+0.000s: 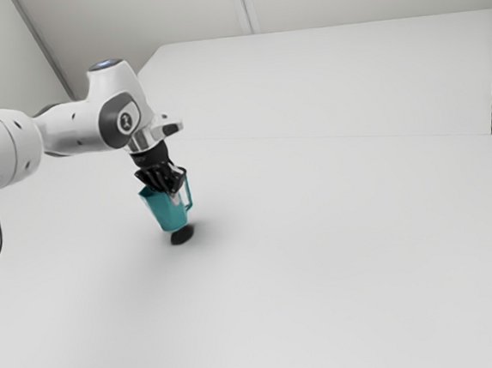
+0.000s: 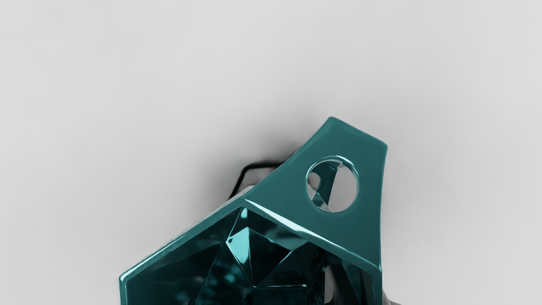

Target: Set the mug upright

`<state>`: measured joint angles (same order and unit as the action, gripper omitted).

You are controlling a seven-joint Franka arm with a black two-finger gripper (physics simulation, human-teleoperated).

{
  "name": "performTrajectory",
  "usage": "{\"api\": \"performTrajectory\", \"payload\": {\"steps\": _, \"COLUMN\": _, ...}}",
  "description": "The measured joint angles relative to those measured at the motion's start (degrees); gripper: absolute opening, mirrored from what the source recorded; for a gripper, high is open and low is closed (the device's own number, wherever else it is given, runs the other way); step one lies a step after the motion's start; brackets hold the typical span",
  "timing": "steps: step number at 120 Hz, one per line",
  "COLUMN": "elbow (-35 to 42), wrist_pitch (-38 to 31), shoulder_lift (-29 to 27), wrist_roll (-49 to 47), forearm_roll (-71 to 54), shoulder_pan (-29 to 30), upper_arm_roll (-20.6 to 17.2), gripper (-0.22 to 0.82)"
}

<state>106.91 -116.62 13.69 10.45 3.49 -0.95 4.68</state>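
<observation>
Teal mug [image 1: 167,211]: below your gripper [image 1: 172,189], just above the desk [image 1: 331,271], its body leaning rather than standing straight. In the exterior view, its base points down and toward that view's right, with the rim up toward that view's left.
Grip: you have the fingers [image 2: 336,284] closed on the mug's wall, one reaching down inside the rim and the other against the outside, close to the handle.
Handle [image 1: 188,193]: teal like the body, on the side toward the exterior view's right. From the wrist camera you look onto its broad, flat top, which has a round hole through it.
Mouth: open toward your wrist camera, so you can see in past an angular rim to dark, faceted inner walls with bright teal glints.
Dark patch [image 1: 182,234]: on the desk, directly beneath the mug's base; you can see a soft grey shadow spreading around it.
Arm [image 1: 73,128]: white with black parts, coming in from the exterior view's left, your gripper angled down into the mug's mouth.
Desk surface: pale grey and smooth around the mug.
</observation>
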Motion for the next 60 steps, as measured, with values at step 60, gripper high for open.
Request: {"api": "performTrajectory", "payload": {"steps": 60, "elbow": -0.64, "wrist_pitch": -1.22, "shoulder_lift": 3.54, "wrist_roll": -3.68, "forearm_roll": 0.16, "shoulder_pan": -0.02, "upper_arm_roll": 0.06, "gripper": 0.04}}
